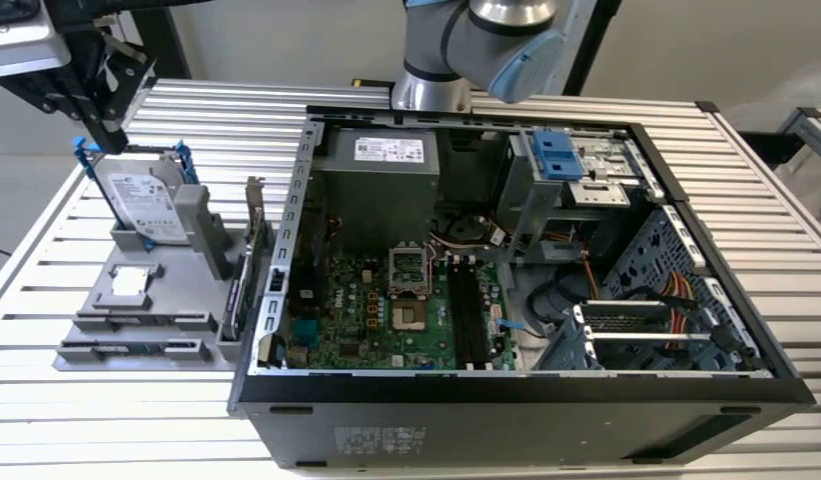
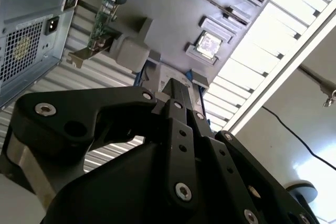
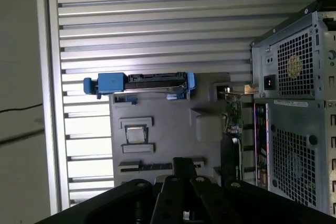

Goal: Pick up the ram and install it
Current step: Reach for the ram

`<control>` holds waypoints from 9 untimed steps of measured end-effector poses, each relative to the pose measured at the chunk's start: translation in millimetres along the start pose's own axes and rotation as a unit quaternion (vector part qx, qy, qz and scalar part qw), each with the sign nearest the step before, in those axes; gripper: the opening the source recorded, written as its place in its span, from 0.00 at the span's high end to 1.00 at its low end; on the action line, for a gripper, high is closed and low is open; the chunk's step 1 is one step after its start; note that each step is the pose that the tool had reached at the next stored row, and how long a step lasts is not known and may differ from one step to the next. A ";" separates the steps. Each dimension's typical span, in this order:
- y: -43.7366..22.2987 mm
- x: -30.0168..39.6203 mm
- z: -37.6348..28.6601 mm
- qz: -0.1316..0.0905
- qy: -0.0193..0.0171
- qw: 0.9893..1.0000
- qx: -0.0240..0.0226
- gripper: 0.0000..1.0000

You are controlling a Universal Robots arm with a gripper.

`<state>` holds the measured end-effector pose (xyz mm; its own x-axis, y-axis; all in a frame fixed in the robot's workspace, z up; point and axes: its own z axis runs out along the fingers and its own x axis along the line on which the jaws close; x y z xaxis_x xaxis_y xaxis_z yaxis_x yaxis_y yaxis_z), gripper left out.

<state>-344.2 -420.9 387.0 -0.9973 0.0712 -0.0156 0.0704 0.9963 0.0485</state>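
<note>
Jaws are pinched together with nothing held; gripper (image 1: 114, 140) is seen above the hard drive (image 1: 141, 205), ten o'clock from the case (image 1: 517, 425).

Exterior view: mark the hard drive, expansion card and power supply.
hard drive (image 1: 143, 205): exterior view, silver labelled face.
expansion card (image 1: 255, 248): exterior view, middle of the board.
power supply (image 1: 381, 185): exterior view, grey side panel.

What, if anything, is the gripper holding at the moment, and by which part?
It cannot be told; the black gripper hangs above the grey plastic parts tray.
</note>
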 end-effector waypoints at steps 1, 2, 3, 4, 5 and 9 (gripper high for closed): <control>-0.8 0.0 0.0 0.000 0.000 1.000 0.000 1.00; -1.4 0.0 0.1 0.000 0.000 1.000 0.000 1.00; -1.6 0.3 0.1 0.000 0.000 1.000 0.000 1.00; -1.8 0.5 0.2 0.000 0.000 1.000 0.000 1.00; -1.9 0.8 0.3 0.000 0.000 1.000 0.000 1.00; -2.3 1.5 0.4 0.000 0.000 1.000 0.000 1.00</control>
<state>-345.8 -423.1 386.5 -0.9973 0.0712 -0.0155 0.0703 0.9963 0.0484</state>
